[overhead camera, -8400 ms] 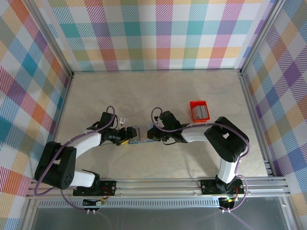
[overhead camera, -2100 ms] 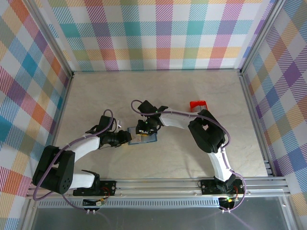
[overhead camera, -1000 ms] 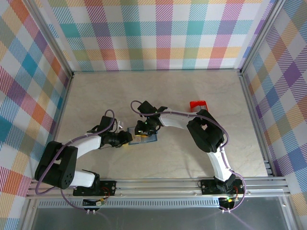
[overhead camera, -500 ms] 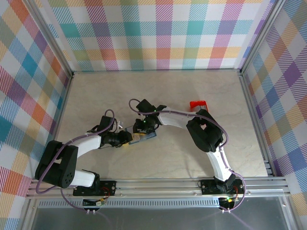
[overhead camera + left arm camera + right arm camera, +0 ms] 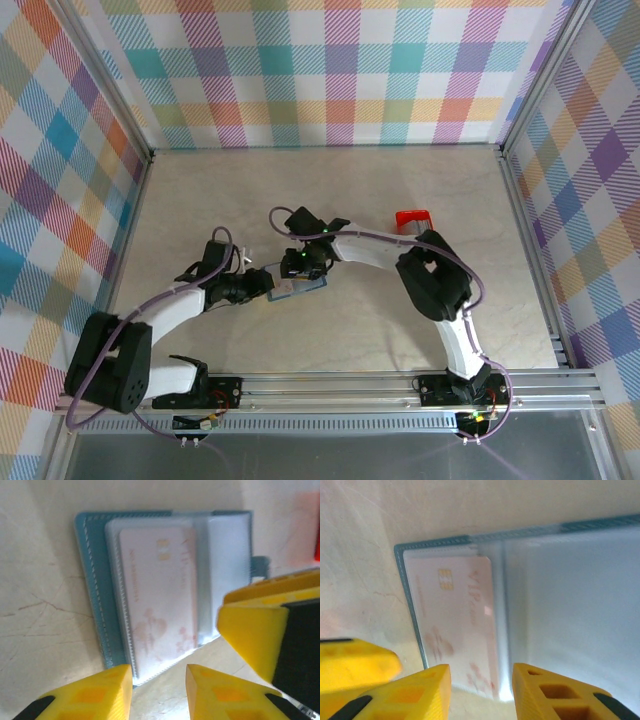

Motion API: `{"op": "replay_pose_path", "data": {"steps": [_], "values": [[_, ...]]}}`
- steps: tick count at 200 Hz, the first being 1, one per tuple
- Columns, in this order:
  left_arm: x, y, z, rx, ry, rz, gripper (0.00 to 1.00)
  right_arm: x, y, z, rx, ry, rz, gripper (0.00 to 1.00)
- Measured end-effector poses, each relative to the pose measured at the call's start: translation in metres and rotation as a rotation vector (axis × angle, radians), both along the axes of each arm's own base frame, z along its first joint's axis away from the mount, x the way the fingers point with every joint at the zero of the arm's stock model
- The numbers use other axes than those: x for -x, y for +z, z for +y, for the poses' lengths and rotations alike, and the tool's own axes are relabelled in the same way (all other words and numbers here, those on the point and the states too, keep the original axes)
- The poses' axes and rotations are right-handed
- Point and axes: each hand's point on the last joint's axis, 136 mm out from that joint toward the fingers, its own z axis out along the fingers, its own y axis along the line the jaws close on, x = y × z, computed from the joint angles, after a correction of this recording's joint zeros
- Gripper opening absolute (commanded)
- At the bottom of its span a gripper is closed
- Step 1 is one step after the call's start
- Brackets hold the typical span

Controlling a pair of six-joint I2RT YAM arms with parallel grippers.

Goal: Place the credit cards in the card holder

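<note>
Two slim arms of like build, the left arm [image 5: 178,300] and the right arm [image 5: 372,250]: glossy white shells on the long links, matte black housings at every joint, bulkiest at the shoulders and elbows. Black bases [image 5: 195,378] bolted at the near edge. Thin purple cables [image 5: 150,303] strung along each arm, looping free near the wrists and down by the bases. Tiny green light [image 5: 292,270] near the right wrist. Left end effector [image 5: 159,677] and right end effector [image 5: 481,677] alike: chunky, faceted yellow fingers with black inserts at their near corners.
</note>
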Motion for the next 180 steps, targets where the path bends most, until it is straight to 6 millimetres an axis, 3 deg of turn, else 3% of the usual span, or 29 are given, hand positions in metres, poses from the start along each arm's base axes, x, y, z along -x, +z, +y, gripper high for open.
{"op": "replay_pose_path", "data": {"steps": [38, 54, 72, 107, 180], "values": [[-0.005, 0.015, 0.008, -0.008, 0.051, -0.032, 0.39, -0.026, 0.056, -0.062, 0.013, -0.095, -0.135, 0.40], [-0.007, 0.018, 0.009, -0.008, 0.062, -0.031, 0.44, -0.037, 0.065, -0.078, 0.064, -0.104, -0.178, 0.43], [-0.010, 0.020, 0.010, -0.006, 0.079, -0.030, 0.53, -0.038, 0.057, -0.080, 0.140, -0.062, -0.191, 0.47], [-0.010, 0.023, 0.013, 0.005, 0.109, -0.021, 0.74, -0.030, 0.028, -0.065, 0.271, 0.056, -0.174, 0.50], [-0.011, 0.039, 0.026, 0.026, 0.180, -0.045, 0.81, -0.036, -0.005, -0.044, 0.370, 0.147, -0.155, 0.52]]}}
